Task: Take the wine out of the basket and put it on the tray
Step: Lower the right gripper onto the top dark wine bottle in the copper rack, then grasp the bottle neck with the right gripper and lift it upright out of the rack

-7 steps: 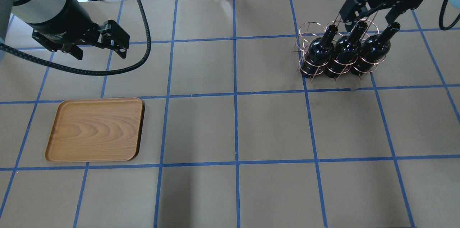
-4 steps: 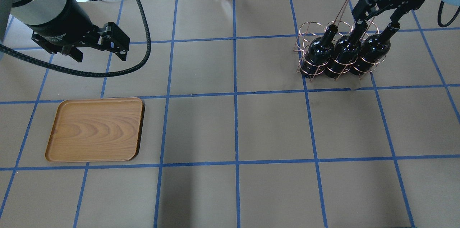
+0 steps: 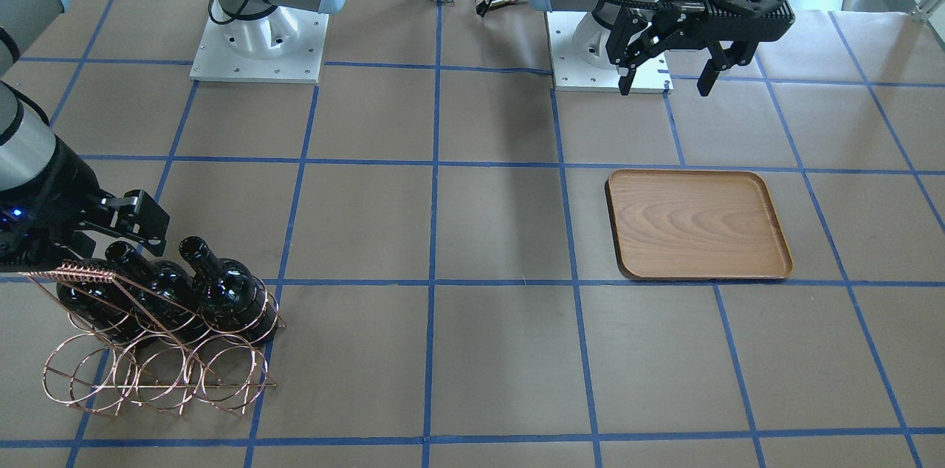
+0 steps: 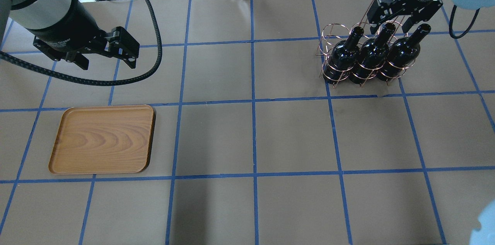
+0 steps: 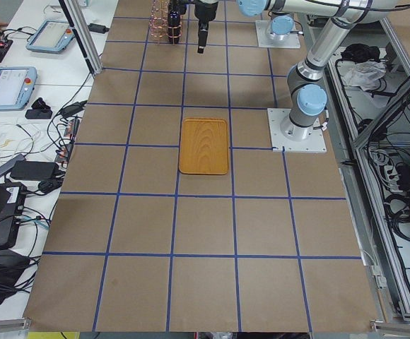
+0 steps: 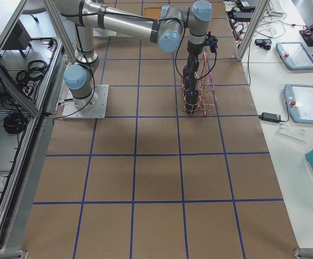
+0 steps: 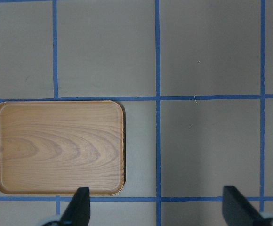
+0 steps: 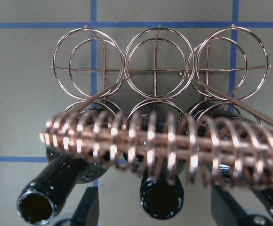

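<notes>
Right fingers [image 8: 90, 212] spread wide, gripping nothing; the mouth of the middle bottle, the wine [image 8: 161, 200], sits between them with a gap on each side. The braided handle bar [image 8: 164, 146] crosses just above the bottle necks in the right wrist view. Left fingers [image 7: 81, 207] also spread wide and hold nothing, hanging in the air over the table [image 4: 251, 136] on the robot's side of the tray [image 4: 102, 138]; the tray's near edge shows just by one fingertip in the left wrist view. Counts: 3 bottles, 1 basket [image 4: 328, 34], 1 tray, 2 arms. All 3 bottles are in the basket, side by side, one per ring, necks tilted up toward the right arm. The wine is the middle one, with the other two bottles [image 4: 342, 57] just beside it on either flank, bodies looking in contact in the overhead view. The right wrist view shows 6 ring slots in two rows of 3; the bottles fill one row. The basket stands on the table at the robot's far right, and the tray lies flat at the left, well apart from it. Blue tape [image 4: 253, 100] grids the brown table cover.
</notes>
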